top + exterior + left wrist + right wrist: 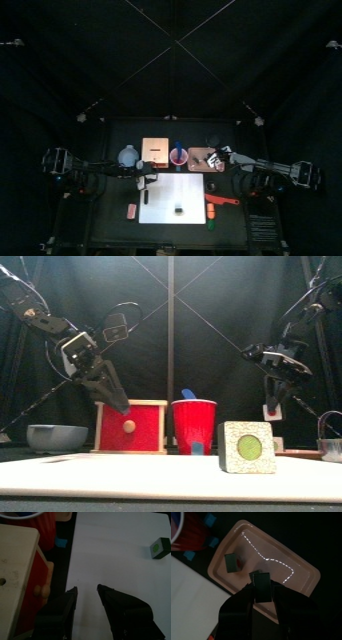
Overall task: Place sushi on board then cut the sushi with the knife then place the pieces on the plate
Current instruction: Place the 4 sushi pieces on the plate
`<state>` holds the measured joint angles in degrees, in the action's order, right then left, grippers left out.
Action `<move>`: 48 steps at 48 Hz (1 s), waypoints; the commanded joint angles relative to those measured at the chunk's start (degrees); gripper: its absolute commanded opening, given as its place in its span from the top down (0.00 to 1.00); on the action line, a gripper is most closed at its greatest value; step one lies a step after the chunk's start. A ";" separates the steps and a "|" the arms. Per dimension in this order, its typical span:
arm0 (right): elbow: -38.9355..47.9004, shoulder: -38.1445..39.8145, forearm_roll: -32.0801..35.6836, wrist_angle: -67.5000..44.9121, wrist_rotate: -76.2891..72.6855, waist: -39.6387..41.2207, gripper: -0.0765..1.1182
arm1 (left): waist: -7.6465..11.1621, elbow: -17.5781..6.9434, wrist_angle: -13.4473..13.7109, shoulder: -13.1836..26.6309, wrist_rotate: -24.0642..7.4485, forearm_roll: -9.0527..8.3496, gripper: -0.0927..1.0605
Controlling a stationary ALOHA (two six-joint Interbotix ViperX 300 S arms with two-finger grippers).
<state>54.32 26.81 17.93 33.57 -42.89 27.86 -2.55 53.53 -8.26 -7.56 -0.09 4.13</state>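
My right end effector (273,401) is clamped on a toy sushi piece (260,591), holding it over the pink tray (298,572), which lies just behind the white cutting board's (120,557) right rear corner. A second piece (232,562) already lies on the tray, beside the one I hold.

My left end effector (87,588) hangs over the board's left side, near the wooden box (17,567), with its jaws apart and nothing between them. One more sushi piece (247,447) stands on edge near the middle of the board, its round green face toward the board's front edge. Behind the board, the red cup (194,424) holds the blue knife (189,394).

I judge these pieces to be light, rigid blocks with smooth flat sides. A modest squeeze should hold one, but it could pivot or slide if gripped off centre. I have the held piece pinched across two opposite flat sides, which looks like the right hold.

The piece on the board looks easy to topple. I would come straight down over it and close on its two side faces near mid-height, without brushing it first. When releasing over the tray I would go low, since a light block dropped from higher up could bounce or knock its neighbour.
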 commanded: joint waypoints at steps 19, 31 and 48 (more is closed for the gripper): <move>4.48 -6.42 -0.26 -9.05 -0.09 4.92 0.30 | 0.00 -1.32 -0.35 -0.53 -0.18 0.09 0.25; 2.11 -5.36 0.09 -7.12 0.00 4.75 0.26 | 0.26 -1.14 -0.35 -0.53 -0.09 0.18 0.25; -5.10 -1.93 -0.09 -5.45 -0.26 -12.66 0.26 | 0.26 -1.23 -0.35 -0.53 0.00 0.18 0.25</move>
<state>51.59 24.96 18.11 29.62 -42.80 20.92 -2.37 53.53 -8.26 -7.56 -0.18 4.13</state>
